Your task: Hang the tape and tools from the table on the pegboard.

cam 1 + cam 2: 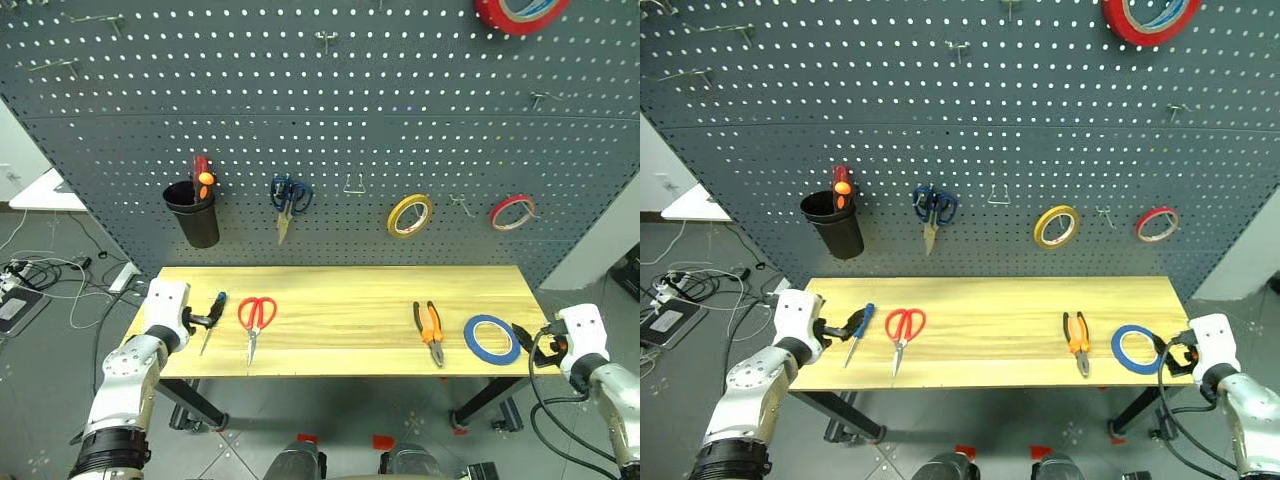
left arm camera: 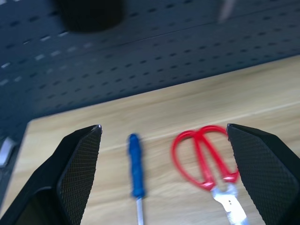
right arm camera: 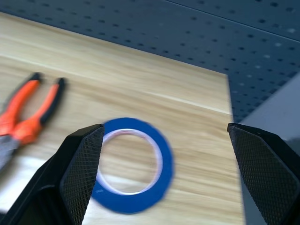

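On the wooden table (image 1: 350, 300) lie, from left to right, a blue-handled screwdriver (image 1: 213, 318), red-handled scissors (image 1: 255, 318), orange-and-black pliers (image 1: 430, 331) and a blue ring of tape (image 1: 491, 339). The dark pegboard (image 1: 330, 130) rises behind the table. My left gripper (image 1: 207, 320) is open at the table's left end, just left of the screwdriver; in its wrist view the screwdriver (image 2: 136, 166) and scissors (image 2: 206, 157) show between the fingers. My right gripper (image 1: 524, 337) is open at the right end, close beside the tape (image 3: 131, 164), and holds nothing.
On the pegboard hang a black cup (image 1: 193, 212) with a red-and-orange tool, blue-handled scissors (image 1: 289, 198), a yellow roll (image 1: 410, 215), a red roll (image 1: 512, 212) and a larger red roll (image 1: 520, 12) at the top. Bare hooks (image 1: 354, 186) stand between them. Cables (image 1: 40, 280) lie on the floor at left.
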You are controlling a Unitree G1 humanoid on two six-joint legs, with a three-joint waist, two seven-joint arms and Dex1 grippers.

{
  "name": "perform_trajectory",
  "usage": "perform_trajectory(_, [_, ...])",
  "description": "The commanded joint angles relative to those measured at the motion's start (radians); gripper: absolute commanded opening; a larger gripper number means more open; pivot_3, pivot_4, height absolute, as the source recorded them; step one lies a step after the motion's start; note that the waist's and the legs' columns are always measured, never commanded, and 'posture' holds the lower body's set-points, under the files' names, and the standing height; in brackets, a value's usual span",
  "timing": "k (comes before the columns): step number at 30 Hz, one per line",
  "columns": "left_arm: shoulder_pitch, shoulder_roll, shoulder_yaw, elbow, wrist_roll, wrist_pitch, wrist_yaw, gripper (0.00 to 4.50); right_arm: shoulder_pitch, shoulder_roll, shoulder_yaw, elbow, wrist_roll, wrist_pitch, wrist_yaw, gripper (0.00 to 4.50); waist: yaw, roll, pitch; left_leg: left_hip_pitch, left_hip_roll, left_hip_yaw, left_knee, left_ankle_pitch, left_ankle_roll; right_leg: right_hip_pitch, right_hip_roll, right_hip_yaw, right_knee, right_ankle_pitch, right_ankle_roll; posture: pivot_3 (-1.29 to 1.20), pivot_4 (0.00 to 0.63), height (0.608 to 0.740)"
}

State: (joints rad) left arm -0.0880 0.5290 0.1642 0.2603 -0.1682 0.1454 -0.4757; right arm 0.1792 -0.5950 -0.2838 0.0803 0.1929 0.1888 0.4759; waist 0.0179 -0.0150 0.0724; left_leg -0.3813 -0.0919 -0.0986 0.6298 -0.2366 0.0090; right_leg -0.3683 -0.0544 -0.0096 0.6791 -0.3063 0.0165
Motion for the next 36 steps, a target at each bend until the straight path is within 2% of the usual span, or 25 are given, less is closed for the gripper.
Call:
perform_trajectory(1, [-0.023, 0.014, -0.147, -0.116, 0.053, -0.007, -0.123, 4.48, 0.055, -0.003, 0.07, -0.243, -0.031, 0.134, -0.012, 4.5, -0.007, 0.002, 0.009, -0.001, 0.0, 0.0, 0.0, 0.0, 0.0, -0.001, 0.0, 0.0, 0.0, 0.0, 0.0, -0.1, 0.129, 0.74])
perform_trajectory(5, [-0.044, 0.027, -0.237, -0.183, 0.026, 0.001, -0.267, 4.48, 0.094, -0.004, 0.098, -0.395, -0.025, 0.272, -0.02, 4.5, -0.023, 0.006, 0.052, -0.001, 0.0, 0.0, 0.001, 0.0, 0.0, 0.0, 0.0, 0.0, -0.001, 0.0, 0.0, -0.15, 0.196, 0.74])
perform_trajectory(7, [-0.07, 0.023, -0.282, -0.207, 0.009, 0.023, -0.339, 4.48, 0.086, -0.011, 0.11, -0.422, -0.039, 0.319, -0.025, 4.5, -0.032, 0.005, 0.074, -0.002, 0.001, 0.0, 0.001, 0.0, 0.0, -0.001, 0.0, -0.001, -0.001, -0.001, 0.0, -0.16, 0.208, 0.74])
perform_trajectory(8, [-0.098, 0.013, -0.307, -0.204, 0.011, 0.023, -0.367, 4.48, 0.074, -0.018, 0.118, -0.426, -0.039, 0.336, -0.017, 4.5, -0.037, 0.004, 0.084, -0.002, 0.001, 0.0, 0.001, 0.0, 0.0, -0.001, 0.0, -0.001, -0.001, -0.001, -0.001, -0.17, 0.239, 0.74])
perform_trajectory(12, [-0.18, -0.009, -0.377, -0.194, -0.006, 0.055, -0.482, 4.48, 0.019, -0.027, 0.13, -0.413, -0.031, 0.424, -0.013, 4.5, -0.055, -0.002, 0.127, -0.006, 0.001, 0.001, 0.0, 0.0, 0.0, -0.004, 0.0, -0.001, -0.001, 0.0, -0.001, -0.19, 0.286, 0.74])
perform_trajectory(18, [-0.281, -0.033, -0.465, -0.141, 0.021, -0.031, -0.612, 4.48, -0.119, -0.06, 0.216, -0.302, -0.081, 0.494, 0.001, 4.5, -0.088, -0.005, 0.171, -0.013, 0.001, 0.001, 0.002, -0.001, 0.002, -0.009, 0.0, -0.002, -0.001, 0.0, -0.001, -0.2, 0.321, 0.74])
perform_trajectory(24, [-0.351, -0.095, -0.556, -0.067, 0.1, -0.148, -0.641, 4.48, -0.311, -0.062, 0.32, -0.001, -0.163, 0.421, 0.02, 4.5, -0.106, -0.009, 0.2, -0.017, 0.001, 0.002, 0.004, -0.002, 0.004, -0.012, 0.0, -0.003, -0.001, 0.0, -0.001, -0.2, 0.338, 0.74])
perform_trajectory(31, [-0.35, -0.112, -0.567, -0.065, 0.127, -0.189, -0.635, 4.48, -0.453, -0.053, 0.375, 0.225, -0.209, 0.312, 0.054, 4.5, -0.107, -0.01, 0.222, -0.019, 0.002, 0.003, 0.009, -0.002, 0.005, -0.013, 0.0, -0.003, 0.001, 0.0, -0.001, -0.18, 0.346, 0.74])
perform_trajectory(35, [-0.352, -0.119, -0.563, -0.07, 0.128, -0.182, -0.631, 4.48, -0.557, -0.057, 0.416, 0.394, -0.228, 0.274, 0.137, 4.5, -0.108, -0.012, 0.228, -0.019, 0.001, 0.003, 0.012, -0.002, 0.005, -0.012, 0.0, -0.002, 0.001, 0.001, 0.001, -0.17, 0.345, 0.74])
perform_trajectory(36, [-0.351, -0.119, -0.561, -0.073, 0.128, -0.182, -0.632, 4.5, -0.581, -0.059, 0.425, 0.431, -0.231, 0.27, 0.163, 4.32, -0.108, -0.013, 0.229, -0.019, 0.001, 0.003, 0.012, -0.002, 0.005, -0.012, 0.0, -0.002, 0.001, 0.001, 0.001, -0.17, 0.345, 0.74])
